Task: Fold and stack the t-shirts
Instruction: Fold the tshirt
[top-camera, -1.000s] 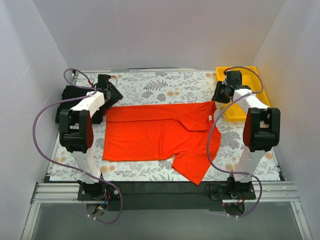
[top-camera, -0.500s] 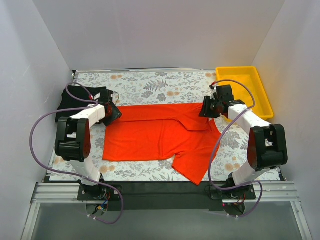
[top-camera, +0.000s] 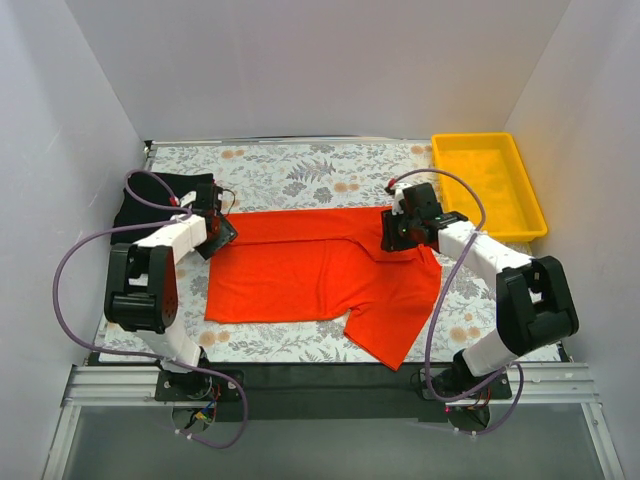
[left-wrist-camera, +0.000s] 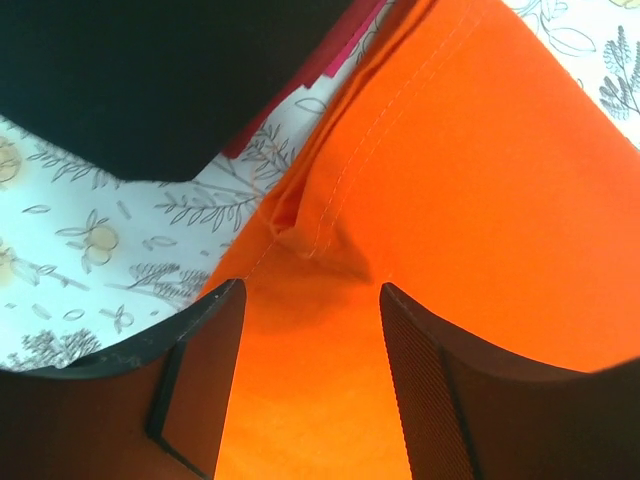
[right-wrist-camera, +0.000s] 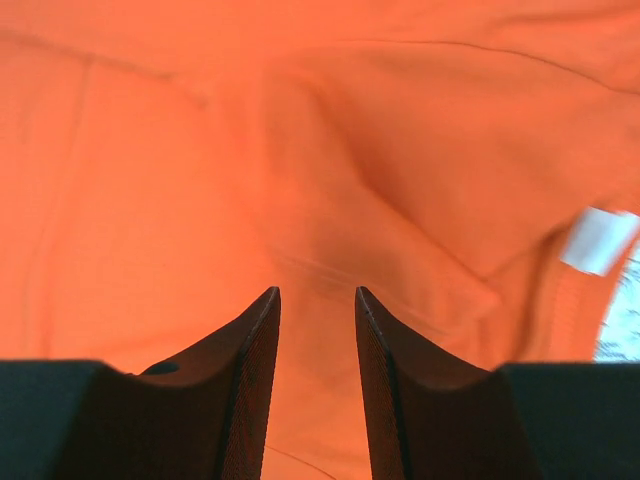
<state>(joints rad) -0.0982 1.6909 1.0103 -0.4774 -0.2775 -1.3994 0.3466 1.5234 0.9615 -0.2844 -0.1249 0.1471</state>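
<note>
A bright orange-red t-shirt (top-camera: 310, 270) lies spread across the middle of the table, one sleeve hanging toward the near edge. My left gripper (top-camera: 215, 232) is low over its left edge, jaws open, with orange cloth (left-wrist-camera: 450, 200) and a small wrinkle under the gripper (left-wrist-camera: 310, 290). My right gripper (top-camera: 395, 232) hovers over the collar area, its jaws a narrow gap apart (right-wrist-camera: 317, 292) above the cloth (right-wrist-camera: 200, 150); the white neck label (right-wrist-camera: 597, 240) shows to its right. A folded black shirt (top-camera: 150, 195) (left-wrist-camera: 150, 80) lies at the far left with a dark red one (left-wrist-camera: 340, 50) under it.
A yellow plastic tray (top-camera: 485, 185) stands at the back right corner. The floral tablecloth (top-camera: 320, 170) covers the table. White walls close in on the left, right and back.
Both arms have come inward and down onto the orange shirt. The right gripper moved left from the tray to the collar; the left gripper slid from the black shirt to the orange shirt's left edge.
</note>
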